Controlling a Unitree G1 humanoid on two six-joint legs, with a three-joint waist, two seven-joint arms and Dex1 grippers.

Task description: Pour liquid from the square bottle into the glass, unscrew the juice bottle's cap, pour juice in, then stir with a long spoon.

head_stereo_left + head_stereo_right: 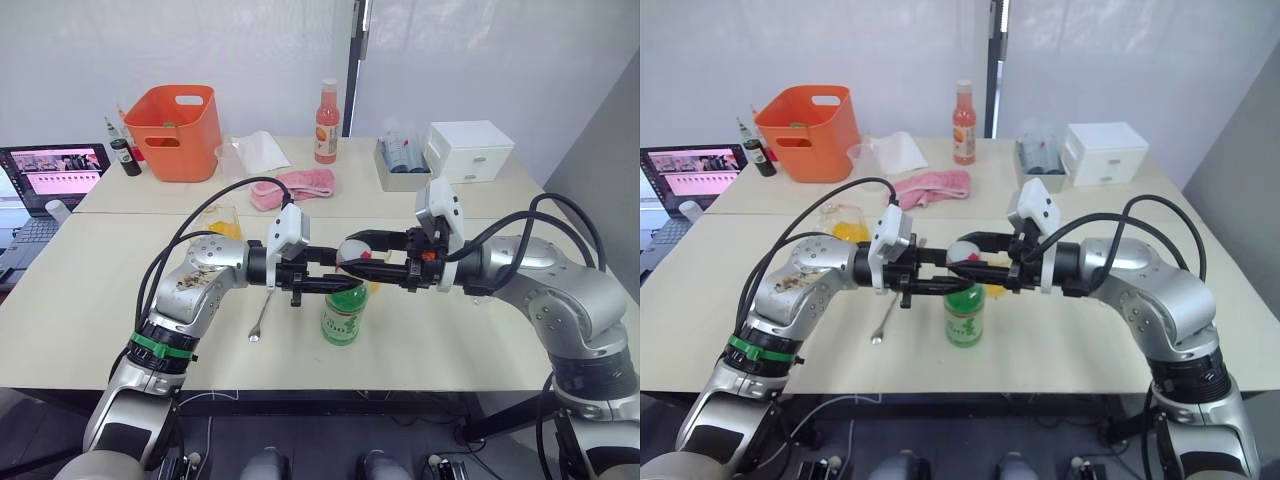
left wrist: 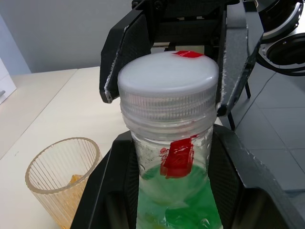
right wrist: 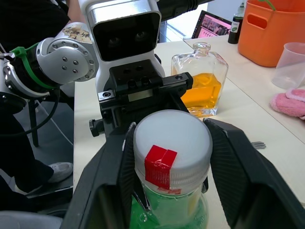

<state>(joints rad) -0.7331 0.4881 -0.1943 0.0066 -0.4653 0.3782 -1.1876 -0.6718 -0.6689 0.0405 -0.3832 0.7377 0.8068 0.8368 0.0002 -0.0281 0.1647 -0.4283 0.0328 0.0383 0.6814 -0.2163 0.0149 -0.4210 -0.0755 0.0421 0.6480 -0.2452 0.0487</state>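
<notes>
On the pale table (image 1: 90, 300), near its front edge, stands the slim green see-through juice bottle (image 1: 342, 315) with a green-and-white label, upright, both arms meeting over it. The left gripper (image 1: 325, 281) clamps the bottle's neck just under the top — its black fingers (image 2: 107, 191) press the clear plastic on either side. The right gripper (image 3: 169, 157) closes around the round white screw cap (image 3: 172, 143) with its red tab, pads touching the cap's ribbed sides. Just beyond the bottle sits the ribbed clear tumbler glass (image 2: 62, 179), a little orange liquid (image 2: 74, 180) at its bottom. The squat square glass bottle (image 3: 201, 86), roughly half full of orange fluid, stands behind the left arm. The thin silver long spoon (image 1: 262, 318) lies flat left of the bottle.
</notes>
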